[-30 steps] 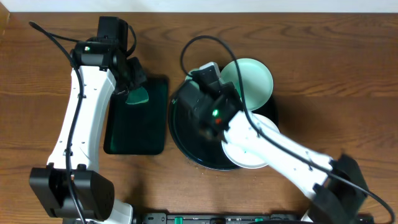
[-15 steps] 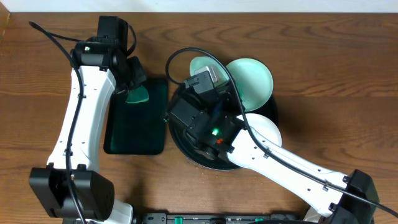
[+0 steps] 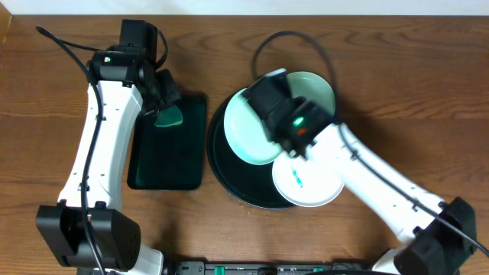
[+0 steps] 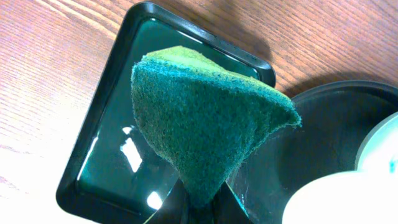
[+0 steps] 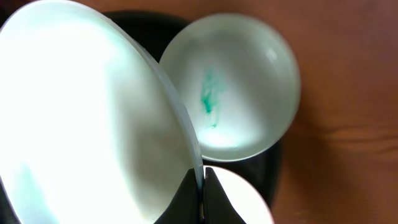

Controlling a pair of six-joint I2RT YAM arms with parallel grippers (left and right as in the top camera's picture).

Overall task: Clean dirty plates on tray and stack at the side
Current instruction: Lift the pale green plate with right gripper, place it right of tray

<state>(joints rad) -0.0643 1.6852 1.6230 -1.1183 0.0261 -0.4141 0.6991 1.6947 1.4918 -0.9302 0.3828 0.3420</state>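
Observation:
My right gripper (image 3: 273, 121) (image 5: 200, 186) is shut on the rim of a pale-mint plate (image 3: 250, 128) (image 5: 93, 112) and holds it tilted above the left half of the black tray (image 3: 221, 166) (image 5: 273, 168). A second plate (image 3: 315, 93) (image 5: 230, 87) with a teal smear lies at the tray's back right. A third plate (image 3: 309, 182) (image 5: 239, 200), also smeared, lies at the front right. My left gripper (image 3: 164, 113) (image 4: 202, 208) is shut on a green sponge (image 3: 171, 117) (image 4: 199, 118) above the rectangular green tray (image 3: 164, 164) (image 4: 106, 162).
The green tray sits just left of the black tray, almost touching it. In the left wrist view the black tray (image 4: 311, 137) and two plate edges (image 4: 329, 199) show at the right. Bare wooden table (image 3: 397, 92) surrounds both trays.
My right arm turned, and the held plate now hangs tilted over the tray's left half. The front right plate is uncovered. The left arm and sponge have not moved.

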